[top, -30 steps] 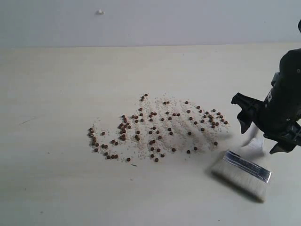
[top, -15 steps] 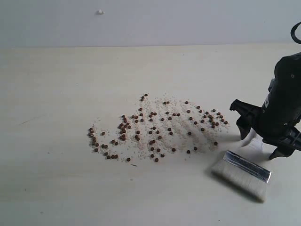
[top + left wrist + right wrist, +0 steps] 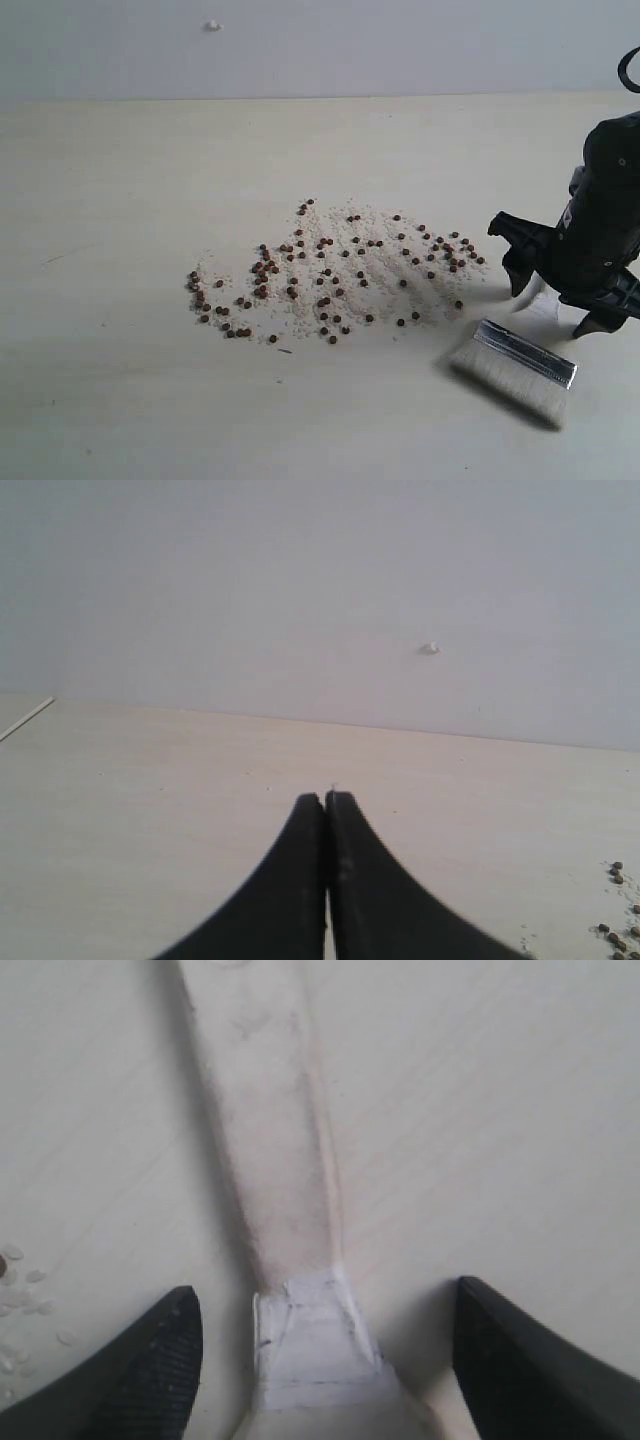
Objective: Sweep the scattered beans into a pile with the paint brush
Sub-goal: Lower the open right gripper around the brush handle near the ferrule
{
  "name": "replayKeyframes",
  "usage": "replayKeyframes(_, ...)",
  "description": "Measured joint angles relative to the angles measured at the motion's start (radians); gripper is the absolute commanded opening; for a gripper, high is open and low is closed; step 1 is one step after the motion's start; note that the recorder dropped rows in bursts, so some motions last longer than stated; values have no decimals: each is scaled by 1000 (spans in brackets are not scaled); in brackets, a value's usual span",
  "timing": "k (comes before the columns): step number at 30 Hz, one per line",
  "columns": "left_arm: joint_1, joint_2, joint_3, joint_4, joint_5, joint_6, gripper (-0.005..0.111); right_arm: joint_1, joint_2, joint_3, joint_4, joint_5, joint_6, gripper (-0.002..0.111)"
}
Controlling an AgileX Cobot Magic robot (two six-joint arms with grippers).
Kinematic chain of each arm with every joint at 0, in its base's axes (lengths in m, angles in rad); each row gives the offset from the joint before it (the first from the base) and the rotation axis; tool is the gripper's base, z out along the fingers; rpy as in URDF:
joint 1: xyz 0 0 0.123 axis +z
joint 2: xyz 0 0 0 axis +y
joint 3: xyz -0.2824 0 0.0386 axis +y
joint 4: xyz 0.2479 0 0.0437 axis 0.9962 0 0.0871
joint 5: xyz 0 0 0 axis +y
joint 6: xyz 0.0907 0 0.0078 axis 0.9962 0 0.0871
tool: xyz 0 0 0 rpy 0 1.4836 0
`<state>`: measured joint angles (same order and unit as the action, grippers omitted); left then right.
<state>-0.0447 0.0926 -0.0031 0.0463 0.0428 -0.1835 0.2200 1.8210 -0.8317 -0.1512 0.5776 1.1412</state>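
Note:
The beans [image 3: 330, 280], small reddish-brown beads mixed with whitish crumbs, lie spread out across the middle of the table. To their right the paint brush [image 3: 515, 365] lies flat, with its silver ferrule [image 3: 527, 354] and cream bristles [image 3: 503, 385] pointing toward the front. My right gripper [image 3: 552, 310] is open, low over the pale handle [image 3: 270, 1140]. One finger [image 3: 160, 1370] stands on each side, apart from the wood. My left gripper [image 3: 327, 798] is shut on nothing and is out of the exterior view. A few beans [image 3: 615, 935] show at the corner of the left wrist view.
The pale table [image 3: 120, 380] meets a grey wall along its back edge [image 3: 300, 98]. A small white speck [image 3: 212, 25] sits on the wall. A thin dark mark [image 3: 55, 257] lies on the table at the left.
My right gripper has dropped slightly toward the brush handle and then held still. The brush and the beans have not moved.

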Motion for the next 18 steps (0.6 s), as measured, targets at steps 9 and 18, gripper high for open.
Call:
replayKeyframes(9,0,0,0,0,0,0,0,0,0,0,-4,0,-12,66)
replayKeyframes(18,0,0,0,0,0,0,0,0,2,0,-20,0,-43,41)
